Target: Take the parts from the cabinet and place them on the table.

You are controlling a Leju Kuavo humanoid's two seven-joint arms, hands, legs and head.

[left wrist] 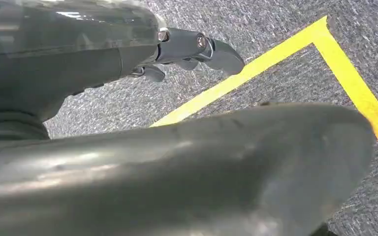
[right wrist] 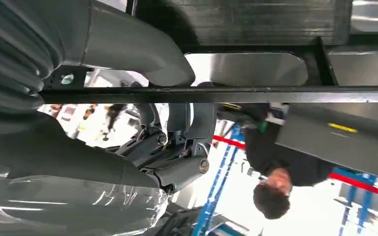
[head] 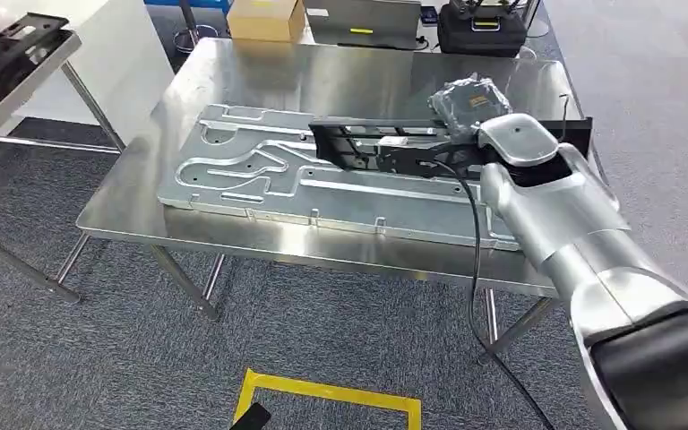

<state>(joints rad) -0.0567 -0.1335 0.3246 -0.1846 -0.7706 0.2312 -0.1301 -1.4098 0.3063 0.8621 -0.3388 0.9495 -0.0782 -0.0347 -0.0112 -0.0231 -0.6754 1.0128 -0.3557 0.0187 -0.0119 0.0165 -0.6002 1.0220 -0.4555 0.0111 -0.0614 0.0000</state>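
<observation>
A long black frame part (head: 385,148) lies across the right half of the steel table (head: 233,81), over a large embossed aluminium plate (head: 260,170); I cannot tell whether it rests on the plate or hangs just above it. My right hand (head: 507,150) is near the frame's middle. In the right wrist view this hand (right wrist: 167,147) grips a bar of the black frame (right wrist: 256,94), thumb on one side and fingers on the other. My left hand (left wrist: 192,49) hangs over the grey carpet, holding nothing, its fingers slightly bent.
My plastic-wrapped right hand is behind the frame. A cardboard box (head: 267,18) and a black case (head: 482,27) stand beyond the far edge. A second table (head: 18,81) at the left carries another black frame (head: 9,40). A person (right wrist: 275,167) stands opposite. Yellow tape (head: 322,394) marks the floor.
</observation>
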